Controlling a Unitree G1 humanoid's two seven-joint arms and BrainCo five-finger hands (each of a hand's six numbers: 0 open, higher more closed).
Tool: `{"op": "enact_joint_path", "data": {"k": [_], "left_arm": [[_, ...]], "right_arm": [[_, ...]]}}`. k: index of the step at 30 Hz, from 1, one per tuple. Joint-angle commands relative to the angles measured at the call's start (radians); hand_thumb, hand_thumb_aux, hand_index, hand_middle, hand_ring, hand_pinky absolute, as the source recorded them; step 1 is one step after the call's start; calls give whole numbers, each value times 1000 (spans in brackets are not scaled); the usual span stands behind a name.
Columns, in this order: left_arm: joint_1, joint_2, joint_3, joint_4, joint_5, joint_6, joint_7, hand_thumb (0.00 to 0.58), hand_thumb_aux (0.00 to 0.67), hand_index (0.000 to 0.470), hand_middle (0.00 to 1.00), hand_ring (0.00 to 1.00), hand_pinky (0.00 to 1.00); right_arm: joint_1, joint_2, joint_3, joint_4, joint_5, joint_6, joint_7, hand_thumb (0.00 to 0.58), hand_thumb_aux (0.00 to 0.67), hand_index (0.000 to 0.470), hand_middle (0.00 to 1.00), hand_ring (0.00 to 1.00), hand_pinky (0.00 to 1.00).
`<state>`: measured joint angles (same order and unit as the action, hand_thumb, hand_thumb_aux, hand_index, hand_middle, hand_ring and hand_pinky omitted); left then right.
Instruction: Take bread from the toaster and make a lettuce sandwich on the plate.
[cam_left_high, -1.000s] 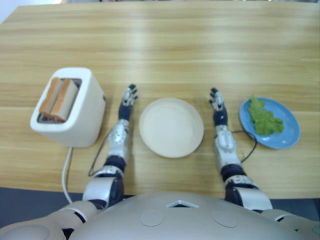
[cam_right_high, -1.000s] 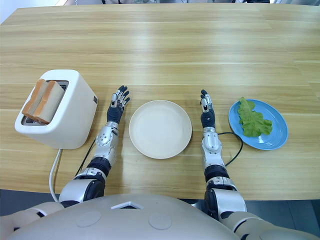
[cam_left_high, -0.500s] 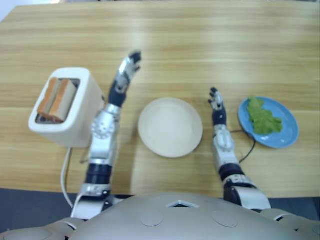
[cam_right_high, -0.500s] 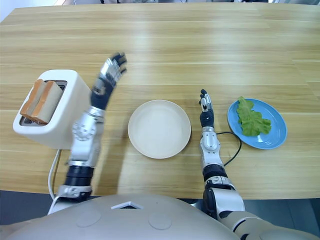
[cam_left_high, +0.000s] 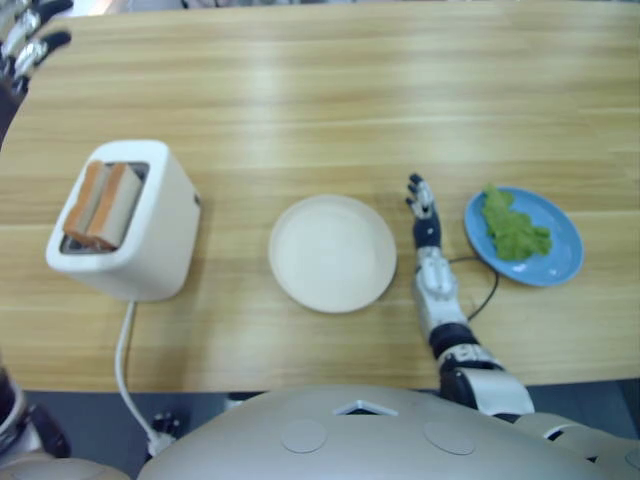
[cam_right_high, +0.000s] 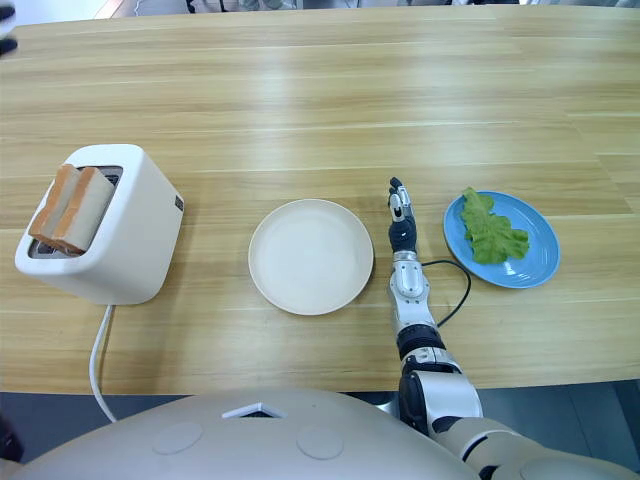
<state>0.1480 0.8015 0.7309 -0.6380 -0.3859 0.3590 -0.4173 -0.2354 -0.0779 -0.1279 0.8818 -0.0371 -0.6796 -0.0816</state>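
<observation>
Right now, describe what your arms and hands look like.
The right hand is slim and black with silvery fingers that end in black tips. Its forearm is jointed silver metal with a black band near the elbow. A thin black cable loops out beside it. The left hand, blurred, shows the same dark and silver.

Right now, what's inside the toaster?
Two slices of bread stand side by side in the slot of the white toaster, their tops sticking out. Their lower parts are hidden by its walls, so how deep they go cannot be seen.
</observation>
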Motion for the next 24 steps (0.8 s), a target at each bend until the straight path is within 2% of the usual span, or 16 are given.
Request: {"op": "enact_joint_path", "data": {"k": [1,5,11,24], "left_arm": [[102,60,-37,163,288,-113,19,0,0,0,0,0,0],[210,114,-106,272,574,-186,88,0,0,0,0,0,0],[219,126,-172,357,770,-196,145,0,0,0,0,0,0],[184,102,-288,461,883,-181,151,0,0,0,0,0,0]], "right_arm": [[40,-6,-8,7,12,28,-1,0,0,0,0,0,0],[43,-9,-6,-5,15,37,4,0,0,0,0,0,0],[49,-18,-5,-32,19,49,14,0,0,0,0,0,0],[77,-25,-13,-68,33,67,17,0,0,0,0,0,0]]}}
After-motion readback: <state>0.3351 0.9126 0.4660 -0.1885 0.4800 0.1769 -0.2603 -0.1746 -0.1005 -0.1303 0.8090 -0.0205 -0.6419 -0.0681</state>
